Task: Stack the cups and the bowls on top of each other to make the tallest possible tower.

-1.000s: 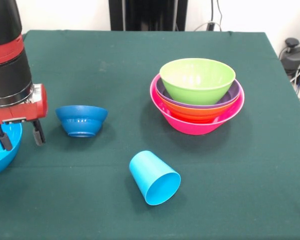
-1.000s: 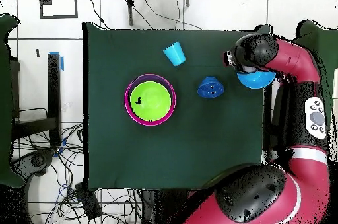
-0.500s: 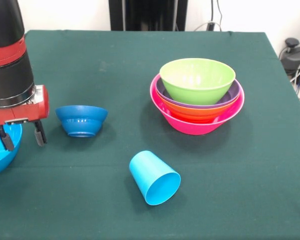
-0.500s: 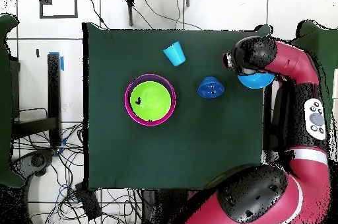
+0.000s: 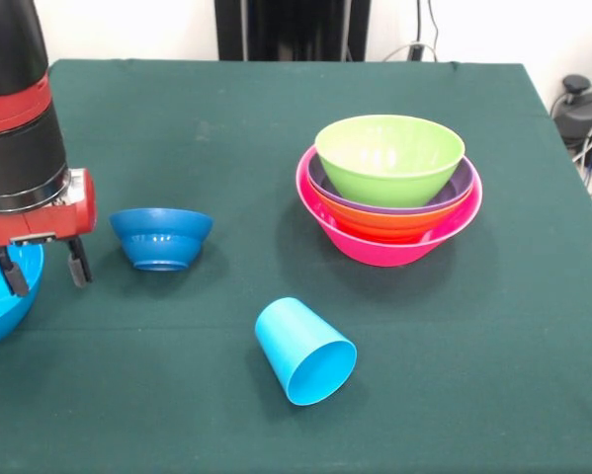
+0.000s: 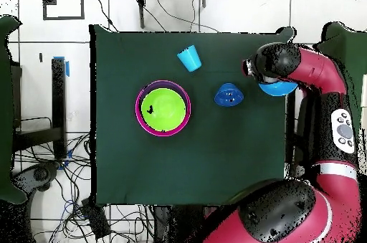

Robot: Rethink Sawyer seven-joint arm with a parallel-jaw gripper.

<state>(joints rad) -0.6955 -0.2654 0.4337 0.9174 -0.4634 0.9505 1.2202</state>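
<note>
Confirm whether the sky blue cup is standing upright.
No. The sky blue cup lies on its side on the green tablecloth, its open mouth facing the camera.

Front camera: low, close, facing tool (image 5: 41, 270) across counter (image 5: 276, 118). Overhead: high, straight down. Both share whole counter.

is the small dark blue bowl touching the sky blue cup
Apart. In the front view, bare green cloth lies between the dark blue bowl on its side and the tipped-over sky blue cup; the overhead view shows the same gap.
</note>
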